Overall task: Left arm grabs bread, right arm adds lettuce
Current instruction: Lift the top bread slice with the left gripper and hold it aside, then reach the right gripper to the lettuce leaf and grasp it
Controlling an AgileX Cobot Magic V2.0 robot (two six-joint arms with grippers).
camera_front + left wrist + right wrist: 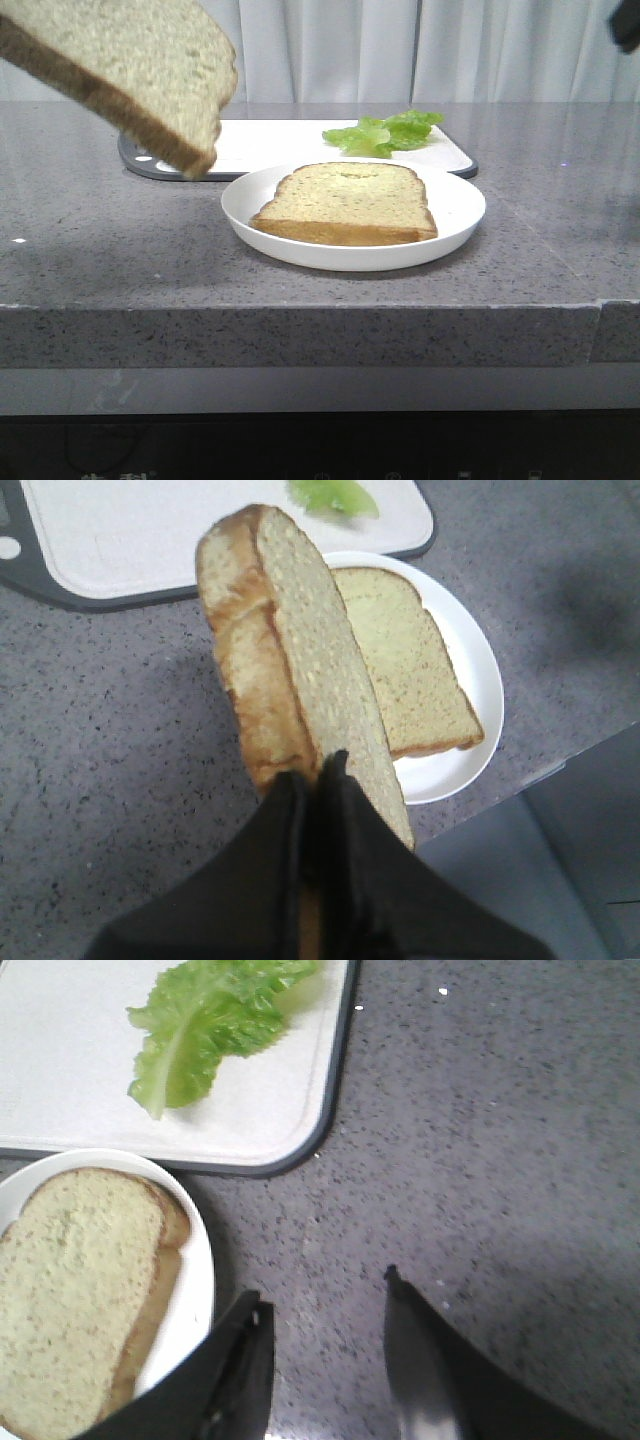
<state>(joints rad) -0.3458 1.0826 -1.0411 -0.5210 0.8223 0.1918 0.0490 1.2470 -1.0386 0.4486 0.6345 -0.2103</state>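
A grey speckled stone bench (120, 250) carried a round white plate (455, 215) near its front edge, with a second slice of bread (350, 205) lying flat on it. Just behind the plate lay a white cutting board (270, 140) with a dark grey rim. Pale curtains (400, 50) hung behind.

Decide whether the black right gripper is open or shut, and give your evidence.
Open. In the right wrist view, the black right gripper shows grey speckled countertop between its separated fingers, holding nothing.
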